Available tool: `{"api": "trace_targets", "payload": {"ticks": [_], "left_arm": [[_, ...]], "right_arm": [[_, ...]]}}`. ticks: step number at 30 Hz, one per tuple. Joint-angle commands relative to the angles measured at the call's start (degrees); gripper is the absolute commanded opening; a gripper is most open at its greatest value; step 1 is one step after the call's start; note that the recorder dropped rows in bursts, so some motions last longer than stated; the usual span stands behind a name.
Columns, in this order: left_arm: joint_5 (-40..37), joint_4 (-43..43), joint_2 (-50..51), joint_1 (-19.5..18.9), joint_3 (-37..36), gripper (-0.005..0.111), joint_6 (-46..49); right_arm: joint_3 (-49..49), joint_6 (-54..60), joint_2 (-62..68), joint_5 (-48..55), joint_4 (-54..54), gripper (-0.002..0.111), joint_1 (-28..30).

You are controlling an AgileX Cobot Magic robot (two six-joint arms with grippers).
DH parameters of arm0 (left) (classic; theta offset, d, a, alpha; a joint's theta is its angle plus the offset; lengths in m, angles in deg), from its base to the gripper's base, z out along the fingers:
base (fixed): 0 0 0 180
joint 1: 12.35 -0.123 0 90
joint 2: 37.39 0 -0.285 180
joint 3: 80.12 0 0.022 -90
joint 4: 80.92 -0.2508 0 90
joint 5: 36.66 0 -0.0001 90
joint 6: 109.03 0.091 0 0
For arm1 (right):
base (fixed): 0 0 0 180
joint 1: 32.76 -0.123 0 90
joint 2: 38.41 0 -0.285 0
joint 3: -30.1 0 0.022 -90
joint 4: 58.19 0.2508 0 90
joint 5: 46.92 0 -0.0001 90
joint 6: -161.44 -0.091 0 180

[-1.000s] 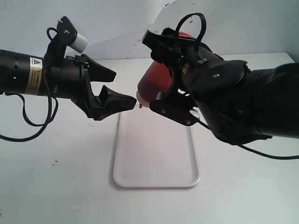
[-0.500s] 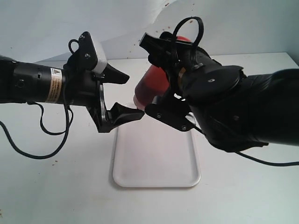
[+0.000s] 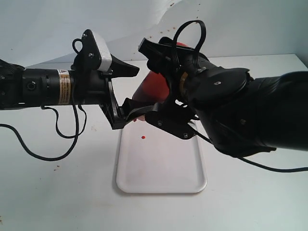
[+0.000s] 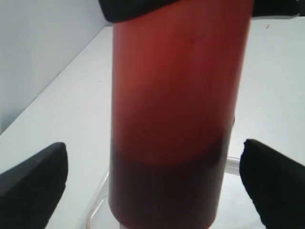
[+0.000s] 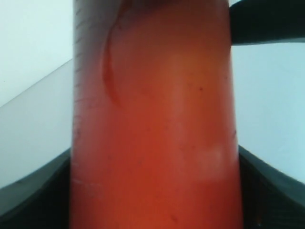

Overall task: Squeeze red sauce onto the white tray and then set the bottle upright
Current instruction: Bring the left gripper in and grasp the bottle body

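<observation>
We see the bottle held in the air by the right pincer, whose jaws are clamped on its body. It is tipped with the darker, sauce-filled end down toward the far end of the white tray. The left pincer stands open with one of its fingers on each side of that lower end. In the left wrist view there is a clear gap on both sides, so it is not touching the plastic. One small round drop of red sauce lies on the tray near its far left corner, and we judge the squeezing step barely begun. The nozzle is hidden behind the left pincer's lower finger, so we cannot tell exactly where it aims. It seems close to the tray's far rim, so a jet could overshoot onto the tabletop or the wall behind. A fast or hard squeeze on soft plastic would probably send out a spurt rather than drops. A sideways push from the left jaws could twist the bottle in the right grip, swinging the nozzle off target or loosening the hold. The two pincers work very near each other, so a small misalignment could knock finger against finger. A slackened grip would make standing the bottle upright afterwards risky, since it might tip.
</observation>
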Motion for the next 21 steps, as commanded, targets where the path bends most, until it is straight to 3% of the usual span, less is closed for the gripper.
{"api": "trace_targets", "payload": {"ticks": [1,6,18,21], "left_arm": [[0.57,1.52,0.1,0.29,-0.28,0.091,0.56],[3.47,1.76,0.1,0.42,-0.28,0.091,0.56],[1.48,5.59,4.85,2.68,1.7,0.091,0.76],[1.48,7.59,4.81,2.68,1.7,0.082,0.76]], "right_arm": [[-0.41,-0.63,-0.77,0.6,-1.63,0.0,-0.2],[-0.41,-0.63,-0.77,0.6,-1.63,0.0,-0.2],[-0.41,-0.63,-0.77,0.48,-1.63,0.0,-1.27],[-0.41,-0.63,-0.77,0.87,-1.63,0.0,-1.26]]}}
